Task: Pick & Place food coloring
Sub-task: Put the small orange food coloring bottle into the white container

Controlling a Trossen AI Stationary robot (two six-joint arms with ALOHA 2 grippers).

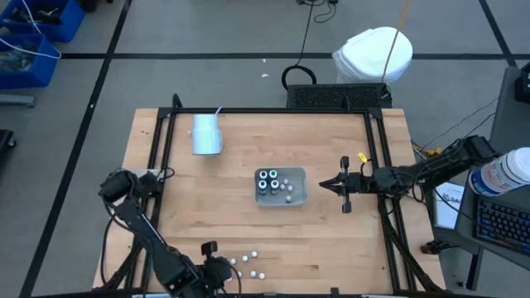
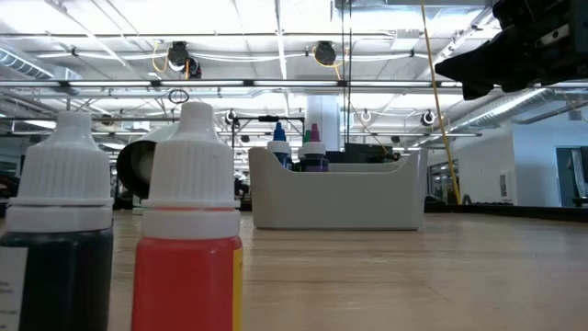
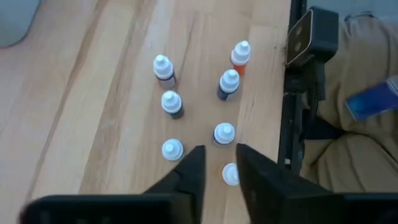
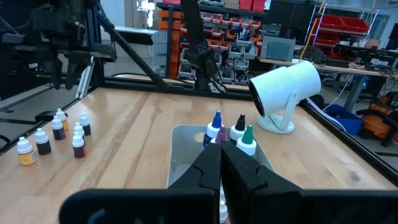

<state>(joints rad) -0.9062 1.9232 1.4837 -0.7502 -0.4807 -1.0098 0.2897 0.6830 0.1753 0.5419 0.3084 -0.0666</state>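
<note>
Several small food coloring bottles point(image 3: 171, 102) with white caps stand upright on the wooden table near its front edge; two of them fill the low view's foreground, one dark point(image 2: 55, 230), one orange-red point(image 2: 188, 239). My left gripper point(image 3: 219, 171) hovers open above the near side of this group point(image 1: 248, 261), with one white cap point(image 3: 229, 175) just below the gap. Larger bottles point(image 1: 268, 180) stand in the grey tray point(image 1: 298, 199) at mid-table. My right gripper point(image 4: 221, 163) hangs shut and level just right of the tray, holding nothing.
A white lamp stands upright at the far left of the table. A black frame rail point(image 3: 292, 124) runs along the table's front edge beside the bottle group. Bare wood lies between the group and the tray.
</note>
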